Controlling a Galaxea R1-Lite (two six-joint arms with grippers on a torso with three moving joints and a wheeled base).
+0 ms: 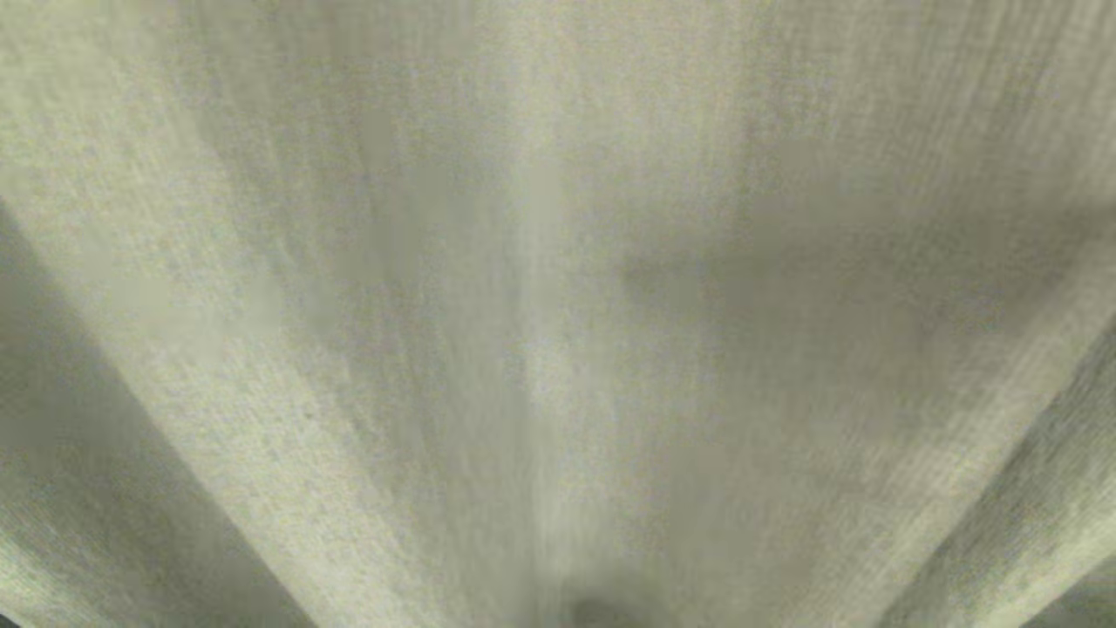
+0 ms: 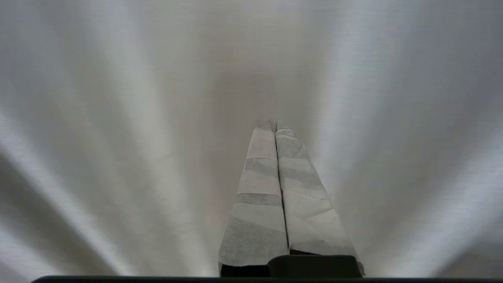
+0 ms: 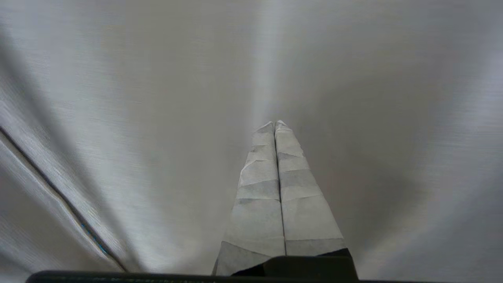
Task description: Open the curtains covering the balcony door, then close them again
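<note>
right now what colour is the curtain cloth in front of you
Cream-beige woven curtain cloth, seen best in the head view.

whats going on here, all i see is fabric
The robot is pressed up close to the curtains, whose cream-beige pleats fill the whole head view, so the balcony door behind is hidden. Neither arm shows in the head view. Each wrist view shows its own gripper pointing at pale cloth: the left gripper and the right gripper both have their fingers shut together with no fabric pinched between them. Nothing is being pulled at this moment, and the curtains look drawn across.
</note>
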